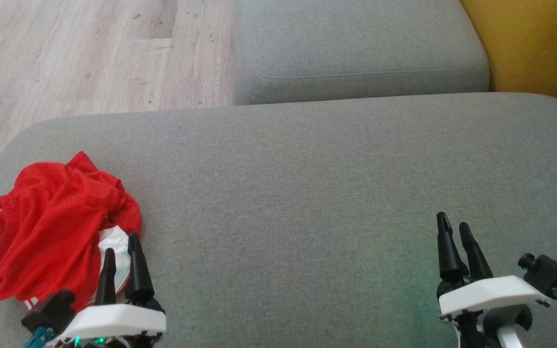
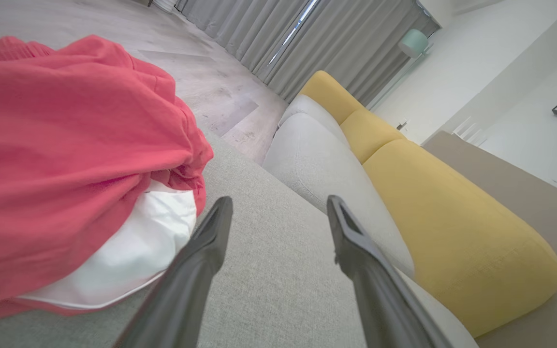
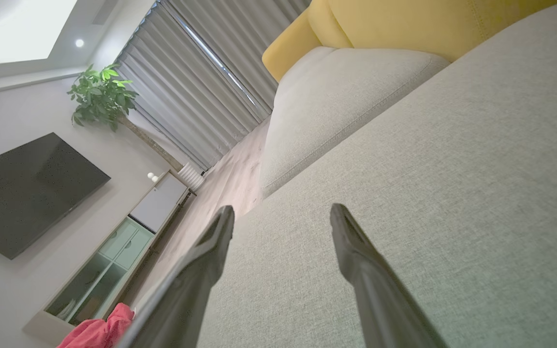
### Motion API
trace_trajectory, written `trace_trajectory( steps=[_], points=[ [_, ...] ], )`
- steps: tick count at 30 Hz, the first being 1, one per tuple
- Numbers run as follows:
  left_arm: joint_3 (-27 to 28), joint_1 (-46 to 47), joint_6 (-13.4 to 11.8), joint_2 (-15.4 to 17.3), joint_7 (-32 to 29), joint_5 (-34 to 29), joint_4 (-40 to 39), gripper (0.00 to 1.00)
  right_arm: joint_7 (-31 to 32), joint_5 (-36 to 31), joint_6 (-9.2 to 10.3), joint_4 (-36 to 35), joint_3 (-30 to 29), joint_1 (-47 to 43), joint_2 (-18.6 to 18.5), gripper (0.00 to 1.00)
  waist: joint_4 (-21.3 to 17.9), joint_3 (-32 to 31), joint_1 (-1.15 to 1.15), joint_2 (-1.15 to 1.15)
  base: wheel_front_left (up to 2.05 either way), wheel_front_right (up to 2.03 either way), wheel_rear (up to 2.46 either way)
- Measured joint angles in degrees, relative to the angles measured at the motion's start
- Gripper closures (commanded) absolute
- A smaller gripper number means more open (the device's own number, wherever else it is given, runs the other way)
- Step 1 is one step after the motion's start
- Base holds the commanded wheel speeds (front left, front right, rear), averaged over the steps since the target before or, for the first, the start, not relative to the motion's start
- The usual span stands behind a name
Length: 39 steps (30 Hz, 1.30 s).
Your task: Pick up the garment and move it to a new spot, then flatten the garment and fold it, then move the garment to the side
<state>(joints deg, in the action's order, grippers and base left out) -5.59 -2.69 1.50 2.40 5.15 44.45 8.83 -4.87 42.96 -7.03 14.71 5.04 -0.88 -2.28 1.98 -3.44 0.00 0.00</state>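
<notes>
Grey sofa cushion (image 1: 307,193) serves as the work surface, with wooden floor (image 1: 90,58) beyond. At its left end the red garment (image 1: 51,217) lies crumpled in a heap (a white panel shows at its near edge). The left fingers (image 1: 136,263) stand spread and empty just beside that panel. To lift cleanly, they should probably pinch a thick fold high on the heap rather than a loose hem. The right fingers (image 1: 447,251) hover spread and empty, well apart from it. No container sits on the cushion.
</notes>
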Motion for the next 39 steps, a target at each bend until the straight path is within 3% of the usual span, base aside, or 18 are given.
trace_trajectory(
  steps=[19,39],
  points=[
    [-2.3,-0.7,-1.5,0.1,3.1,-12.7,-2.2,0.0,-3.1,-13.6,-0.01,-1.6,1.8,-1.3,0.0,0.0,0.9,-1.4,0.0,0.0,0.0,0.0,0.0],
    [-4.6,-1.5,-3.6,0.1,6.4,-27.5,0.5,0.0,-6.5,-25.9,-0.01,0.6,0.7,-2.6,0.0,0.0,1.3,-2.1,0.0,0.0,0.0,0.0,0.0]
  ],
)
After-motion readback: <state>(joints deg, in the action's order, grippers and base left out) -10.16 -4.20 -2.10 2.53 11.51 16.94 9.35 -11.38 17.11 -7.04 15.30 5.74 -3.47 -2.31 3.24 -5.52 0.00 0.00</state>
